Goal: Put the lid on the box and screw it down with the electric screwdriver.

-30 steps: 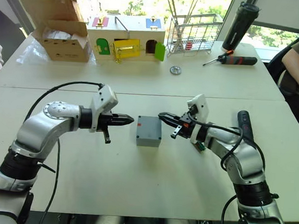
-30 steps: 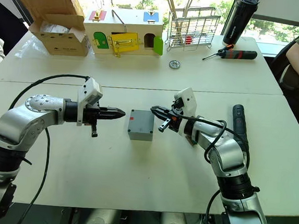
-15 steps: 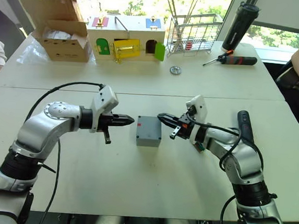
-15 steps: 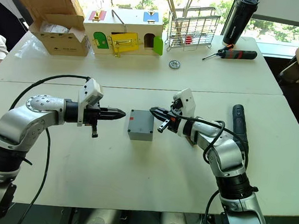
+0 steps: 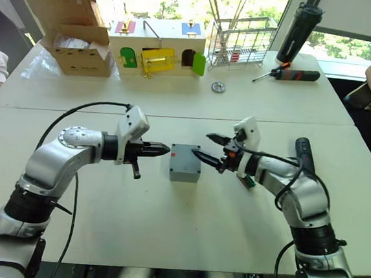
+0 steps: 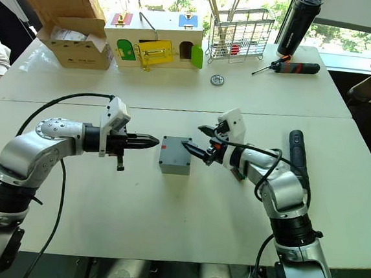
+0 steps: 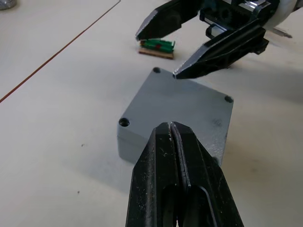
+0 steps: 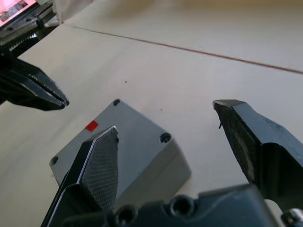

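On the worktop (image 5: 166, 215), the box (image 5: 184, 163) sits with the lid (image 7: 182, 101) already on. Left pincer (image 5: 165, 150), pressed closed and empty, flanks it; right pincer (image 5: 205, 148) gapes wide at its far edge. The electric screwdriver (image 5: 303, 156), well beyond the right arm, lies untouched: fetching it seems next.

Right gripper spread wide at the box

My right gripper (image 6: 194, 140) was nearly closed a second ago; now I see its fingers parted wide, the lower fingertip (image 6: 187, 147) reaching over the lid (image 6: 174, 152) on the grey box (image 6: 173, 164).
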`<action>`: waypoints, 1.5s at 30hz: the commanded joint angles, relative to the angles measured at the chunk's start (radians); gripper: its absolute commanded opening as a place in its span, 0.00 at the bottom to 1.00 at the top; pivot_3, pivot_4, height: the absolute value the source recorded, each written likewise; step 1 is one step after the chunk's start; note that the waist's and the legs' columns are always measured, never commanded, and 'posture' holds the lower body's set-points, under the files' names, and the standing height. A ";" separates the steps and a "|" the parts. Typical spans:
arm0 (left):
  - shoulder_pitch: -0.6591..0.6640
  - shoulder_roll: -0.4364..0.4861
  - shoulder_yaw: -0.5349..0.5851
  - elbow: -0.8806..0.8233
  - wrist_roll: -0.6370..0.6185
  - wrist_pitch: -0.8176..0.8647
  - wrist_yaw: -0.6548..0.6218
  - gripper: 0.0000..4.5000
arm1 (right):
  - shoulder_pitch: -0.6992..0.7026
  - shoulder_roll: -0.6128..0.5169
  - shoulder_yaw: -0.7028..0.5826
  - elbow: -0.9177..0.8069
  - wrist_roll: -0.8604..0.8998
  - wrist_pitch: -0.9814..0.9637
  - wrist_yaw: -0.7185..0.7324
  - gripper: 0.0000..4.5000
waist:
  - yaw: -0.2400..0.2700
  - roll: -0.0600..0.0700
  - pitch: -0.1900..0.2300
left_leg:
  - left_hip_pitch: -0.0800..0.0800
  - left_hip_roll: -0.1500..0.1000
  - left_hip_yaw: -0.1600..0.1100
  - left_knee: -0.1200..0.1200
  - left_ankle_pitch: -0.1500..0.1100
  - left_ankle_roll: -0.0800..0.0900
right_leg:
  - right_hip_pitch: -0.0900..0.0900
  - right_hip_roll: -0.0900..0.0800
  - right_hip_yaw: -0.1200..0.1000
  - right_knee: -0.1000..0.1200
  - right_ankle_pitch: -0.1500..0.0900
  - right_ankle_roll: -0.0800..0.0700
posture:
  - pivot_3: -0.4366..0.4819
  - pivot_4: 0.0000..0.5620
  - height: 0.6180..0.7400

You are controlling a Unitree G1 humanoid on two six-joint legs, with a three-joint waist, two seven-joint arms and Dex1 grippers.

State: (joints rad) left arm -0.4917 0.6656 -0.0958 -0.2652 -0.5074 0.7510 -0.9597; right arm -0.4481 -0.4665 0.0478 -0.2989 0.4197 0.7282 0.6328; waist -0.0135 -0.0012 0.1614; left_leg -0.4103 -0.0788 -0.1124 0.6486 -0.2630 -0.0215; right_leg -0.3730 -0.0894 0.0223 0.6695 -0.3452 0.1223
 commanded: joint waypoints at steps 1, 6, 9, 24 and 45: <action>-0.045 0.012 -0.014 -0.049 -0.017 -0.023 -0.051 0.00 | -0.064 -0.045 -0.182 -0.095 0.104 0.127 -0.063 0.79 | 0.000 0.000 0.000 | 0.000 0.000 0.000 0.000 0.000 0.000 | 0.000 0.000 0.000 0.000 0.000 0.000 | 0.48 0.27 1.00; -0.109 0.000 -0.079 -0.053 -0.007 -0.062 -0.133 0.00 | -0.155 -0.278 -0.353 -0.077 0.201 0.382 -0.049 0.96 | 0.004 0.000 0.000 | -0.001 -0.002 0.000 0.000 0.000 0.000 | 0.001 -0.002 0.000 -0.001 0.000 0.000 | 0.48 0.27 1.00; -0.131 -0.024 -0.124 -0.058 0.009 -0.092 -0.159 0.00 | -0.245 -0.448 -0.382 0.025 0.235 0.596 -0.030 1.00 | -0.001 0.000 0.000 | -0.001 -0.001 0.001 -0.001 0.000 0.000 | 0.001 -0.003 0.000 -0.002 0.000 0.000 | 0.48 0.27 1.00; -0.091 -0.038 -0.189 -0.179 0.035 -0.144 -0.172 0.00 | -0.272 -0.881 0.120 0.453 0.211 0.793 0.352 1.00 | -0.004 0.001 0.000 | 0.000 0.001 0.006 0.000 -0.005 0.008 | 0.000 -0.003 0.002 -0.003 0.000 0.000 | 0.48 0.27 1.00; 0.002 -0.068 -0.175 -0.267 0.007 -0.060 -0.011 0.00 | -0.419 -0.608 0.549 0.844 -0.144 0.549 0.470 0.95 | -0.004 -0.020 -0.012 | 0.002 0.001 0.004 0.002 -0.002 0.003 | 0.005 -0.002 0.002 -0.004 0.000 0.000 | 0.48 0.27 1.00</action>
State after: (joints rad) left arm -0.4964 0.5986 -0.2848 -0.4946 -0.4916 0.6901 -0.9857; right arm -0.8864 -1.1069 0.5307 0.5003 0.3363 1.3434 1.0913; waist -0.0179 -0.0214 0.1494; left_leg -0.4075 -0.0776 -0.1088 0.6504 -0.2652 -0.0181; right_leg -0.3673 -0.0912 0.0237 0.6653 -0.3452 0.1223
